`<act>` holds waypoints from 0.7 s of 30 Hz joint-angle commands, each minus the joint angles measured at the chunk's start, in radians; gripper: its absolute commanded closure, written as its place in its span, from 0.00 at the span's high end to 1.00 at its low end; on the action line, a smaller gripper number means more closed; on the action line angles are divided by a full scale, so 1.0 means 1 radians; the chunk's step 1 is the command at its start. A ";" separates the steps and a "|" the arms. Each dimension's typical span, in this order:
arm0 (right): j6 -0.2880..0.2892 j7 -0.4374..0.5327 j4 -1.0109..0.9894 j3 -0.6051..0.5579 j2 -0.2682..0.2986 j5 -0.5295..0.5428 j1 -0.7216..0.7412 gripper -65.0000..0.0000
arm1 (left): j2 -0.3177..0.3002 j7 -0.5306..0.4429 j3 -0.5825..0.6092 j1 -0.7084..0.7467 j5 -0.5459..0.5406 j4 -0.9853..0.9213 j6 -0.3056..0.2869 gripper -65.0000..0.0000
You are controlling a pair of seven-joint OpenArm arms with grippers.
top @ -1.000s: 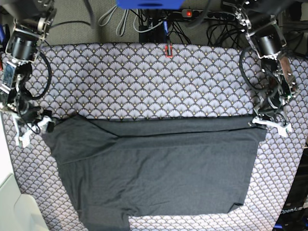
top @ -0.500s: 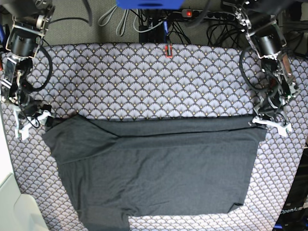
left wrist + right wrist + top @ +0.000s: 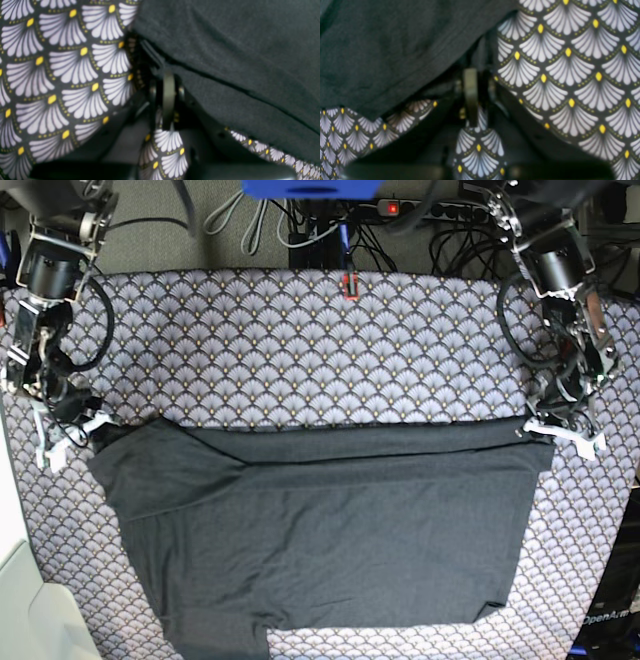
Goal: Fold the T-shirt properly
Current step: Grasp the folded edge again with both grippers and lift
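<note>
Overhead, the large charcoal-black soft fabric T-shirt [image 3: 320, 530] lies spread across the lower half of the base view, on the grey scallop-patterned tablecloth [image 3: 300, 340] that covers the table. Its upper edge runs as a nearly straight fold line from left to right across the middle of the frame. At lower left the cloth bulges out into a rumpled flap; at lower centre the tablecloth shows through a notch in the hem. No print visible on the side facing up.

Right gripper [image 3: 68, 432], at the left edge of the base view, sits just beside the shirt's upper left corner. Its wrist view shows the jaws drawn together, dark fabric [image 3: 395, 45] filling the upper left and patterned cloth [image 3: 570, 75] the right. A narrow dark tongue of material seems to run up from between the jaws, but the view is blurred; cannot tell whether shirt fabric is actually pinched.

Left gripper [image 3: 563, 432], at the right edge of the base view, sits at the shirt's upper right corner. Its wrist view shows jaws closed, with the dark shirt [image 3: 237, 62] draped over the upper right and a folded seam line crossing diagonally; the tablecloth [image 3: 62, 75] fills the left. Shirt edge touches the jaw tips; a hold on it is likely but not clearly resolved.

Beyond the table's far edge: tangled whitish-grey cables [image 3: 450, 240] and a power strip with a red light [image 3: 392, 207].
</note>
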 commanded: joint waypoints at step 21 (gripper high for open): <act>0.009 0.012 0.471 0.008 0.014 0.014 -0.273 0.00 | -0.049 0.199 -0.053 0.121 -0.013 0.360 -0.009 0.01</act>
